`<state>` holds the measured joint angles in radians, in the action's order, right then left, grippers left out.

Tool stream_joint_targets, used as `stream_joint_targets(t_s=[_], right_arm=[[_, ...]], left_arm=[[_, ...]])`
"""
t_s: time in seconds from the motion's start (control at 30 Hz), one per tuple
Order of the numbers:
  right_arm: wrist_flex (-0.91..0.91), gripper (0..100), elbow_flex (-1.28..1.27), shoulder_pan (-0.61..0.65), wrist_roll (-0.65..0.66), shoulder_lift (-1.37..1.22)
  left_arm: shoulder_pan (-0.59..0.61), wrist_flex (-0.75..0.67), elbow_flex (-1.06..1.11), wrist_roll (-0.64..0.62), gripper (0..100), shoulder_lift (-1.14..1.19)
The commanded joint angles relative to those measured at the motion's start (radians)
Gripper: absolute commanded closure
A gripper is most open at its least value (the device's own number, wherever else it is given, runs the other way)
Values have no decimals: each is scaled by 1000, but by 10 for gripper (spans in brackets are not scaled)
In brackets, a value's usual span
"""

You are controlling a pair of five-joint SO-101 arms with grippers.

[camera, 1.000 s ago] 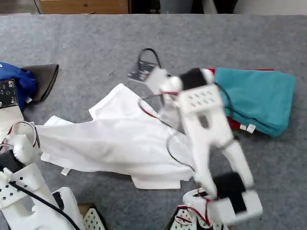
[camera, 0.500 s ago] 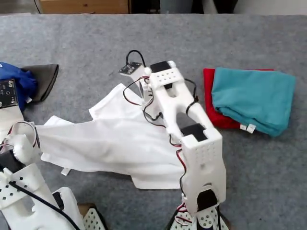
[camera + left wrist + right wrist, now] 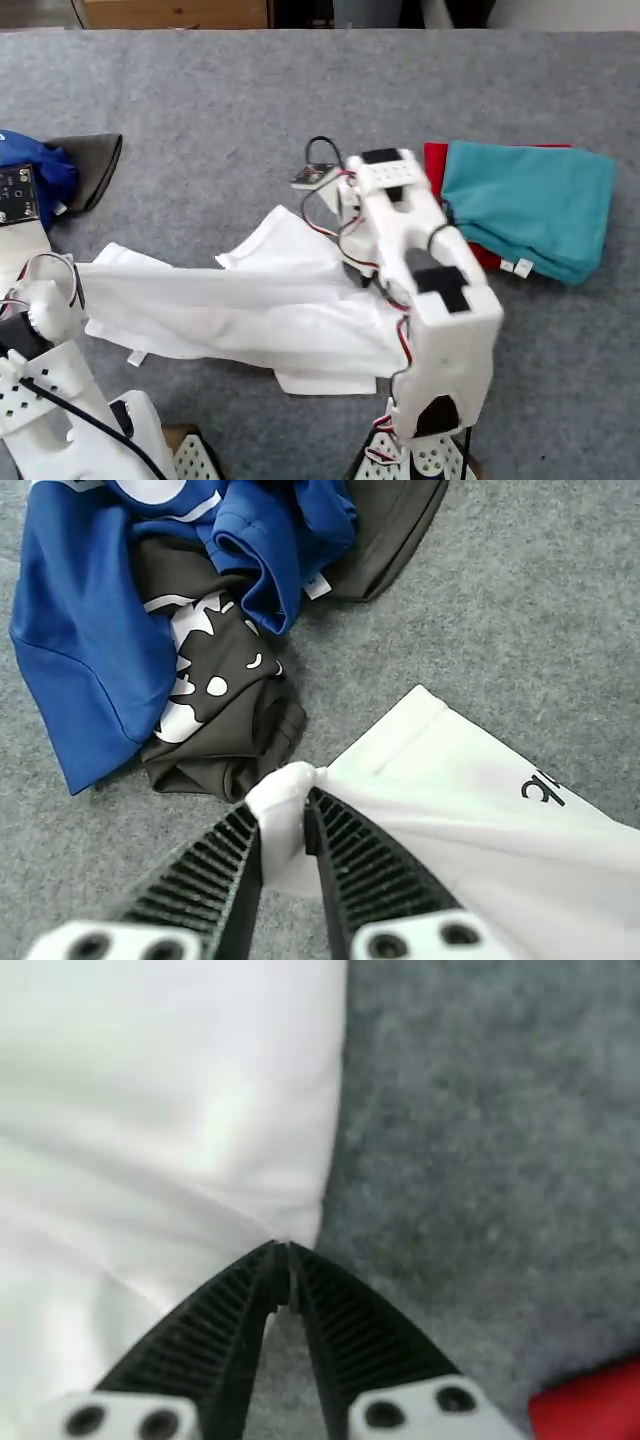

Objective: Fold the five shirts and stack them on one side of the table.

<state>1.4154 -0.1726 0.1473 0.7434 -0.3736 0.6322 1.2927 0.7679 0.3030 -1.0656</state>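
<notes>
Two folded shirts, a teal shirt [image 3: 530,205] lying on a red shirt [image 3: 592,1408], already sat at the right side of the grey table [image 3: 200,100], so the stack looked begun there. The white shirt [image 3: 230,310] lay rumpled across the middle and left of the table, with one flap raised toward the far side. The left gripper [image 3: 283,810] was clenched on a bunched corner of it at the near left. The right gripper [image 3: 282,1255] was pinched shut on the shirt's edge near the middle, close to the left of the stack. A blue shirt [image 3: 80,630] and a dark printed shirt [image 3: 250,730] lay crumpled together at the far left, just beyond the left gripper's hold.

By my reading, the step in hand was stretching the white shirt flat between the two arms before any fold. To do it well, both pinches needed to hold firm while the arms drew apart evenly and low over the table, until the wrinkles ran out. The right hold took only a thin edge and could slip under a hard tug, so a gentle pull suited it. The cloth wanted laying down in the open middle, clear of the stack on the right and the unfolded heap on the left, with the raised flap smoothed out first.
</notes>
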Motion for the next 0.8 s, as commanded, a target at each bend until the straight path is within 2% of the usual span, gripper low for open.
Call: stream_joint_targets(t_s=[0.0, 0.17, 0.33, 0.53, 0.67, 0.77], right_arm=[[-17, 984, -53, -15, 14, 202], [-15, 968, -47, 9, 12, 346], [-12, 839, 102, 52, -31, 320], [44, 813, 447, 222, -94, 53], [98, 812, 766, 272, -127, -225], [206, 812, 1073, 299, -141, -441]], left_arm=[[-4, -40, -16, 0, 971, -8], [-4, -51, 7, 0, 971, -11], [-4, -48, 4, 0, 971, -15], [-4, -48, 1, 0, 971, -17], [1, -46, 8, 0, 971, -17], [5, -46, 8, 0, 971, -17]])
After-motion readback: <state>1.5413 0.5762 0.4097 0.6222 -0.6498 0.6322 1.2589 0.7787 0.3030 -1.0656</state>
